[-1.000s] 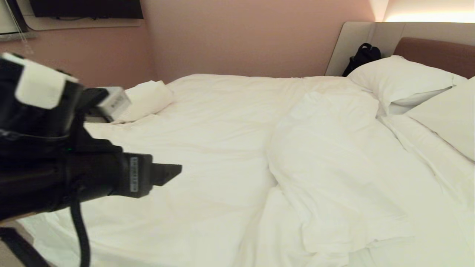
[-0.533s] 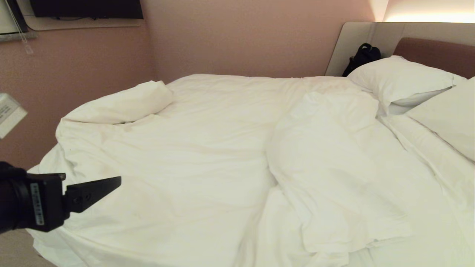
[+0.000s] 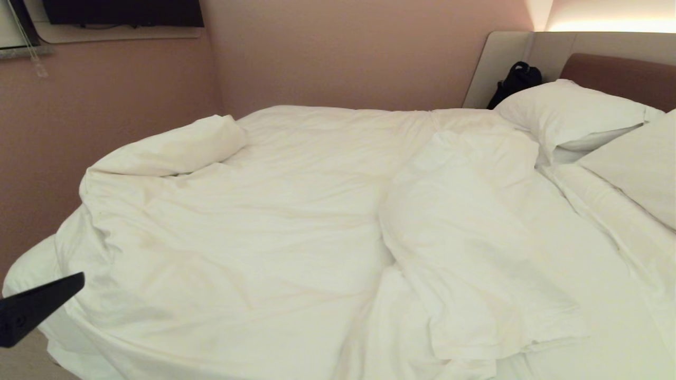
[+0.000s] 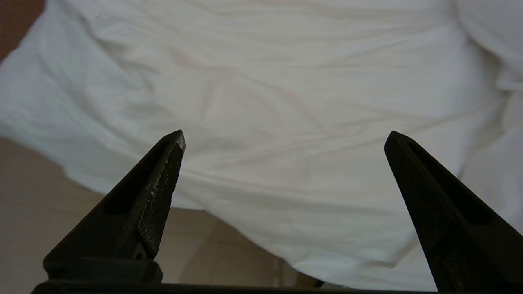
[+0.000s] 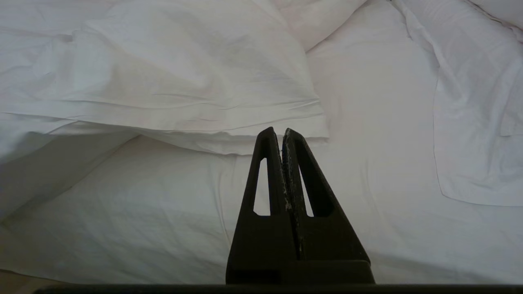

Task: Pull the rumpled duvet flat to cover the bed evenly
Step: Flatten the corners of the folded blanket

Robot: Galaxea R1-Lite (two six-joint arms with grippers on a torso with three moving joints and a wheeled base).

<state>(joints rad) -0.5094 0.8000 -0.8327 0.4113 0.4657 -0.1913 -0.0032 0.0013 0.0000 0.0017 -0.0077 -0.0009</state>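
Duvet (image 3: 274,221): bunched on bed (image 3: 24,266), thick fold heaped mid-bed toward pillows (image 3: 570,113), foot corner rolled back
Left gripper (image 4: 284,139): spread wide, empty, off the bed's foot-side corner, low at head view's left edge
Key relation: duvet's hanging edge straight ahead of the spread fingers (image 4: 163,171), not yet between them, floor below
Right gripper (image 5: 282,134): pressed together, empty, parked above the sheet beside the fold
Nearer arm: left, likely the one for that edge

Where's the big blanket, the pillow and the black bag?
duvet (image 3: 253,221), head view, its broad creased middle.
pillow (image 3: 567,113), head view, its plump top.
black bag (image 3: 515,79), head view, its body.
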